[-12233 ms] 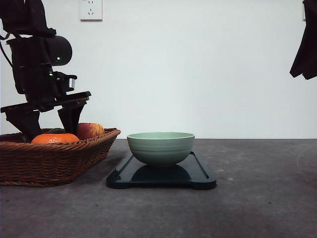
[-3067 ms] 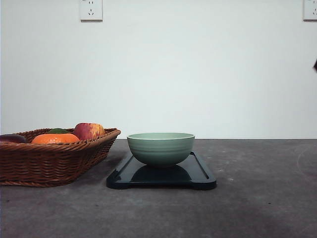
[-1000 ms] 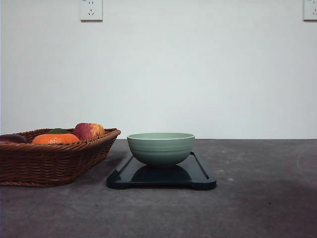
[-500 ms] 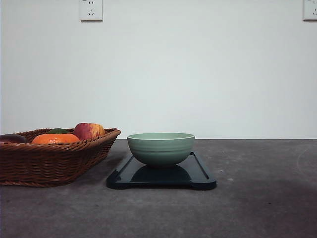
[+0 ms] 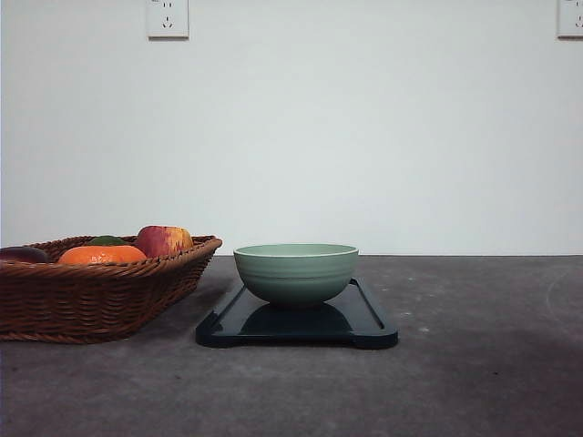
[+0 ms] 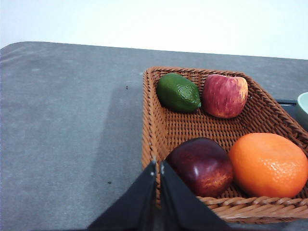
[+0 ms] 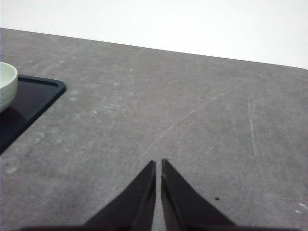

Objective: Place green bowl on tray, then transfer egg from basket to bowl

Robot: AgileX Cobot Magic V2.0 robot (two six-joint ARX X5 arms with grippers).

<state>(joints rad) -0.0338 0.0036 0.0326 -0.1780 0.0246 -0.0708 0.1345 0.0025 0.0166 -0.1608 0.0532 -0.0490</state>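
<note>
I am looking over the grey worktop, where the wicker basket is sitting left of the dark tray. The green bowl is already resting on the tray. It looks rigid and glazed, so probably slick.

I am not finding the egg among the basket's fruit; it may be lying inside the bowl, though I cannot tell. Fragile and smooth, it would need a gentle grip across its middle.

The left gripper and right gripper are both hanging pressed together, holding nothing.
</note>
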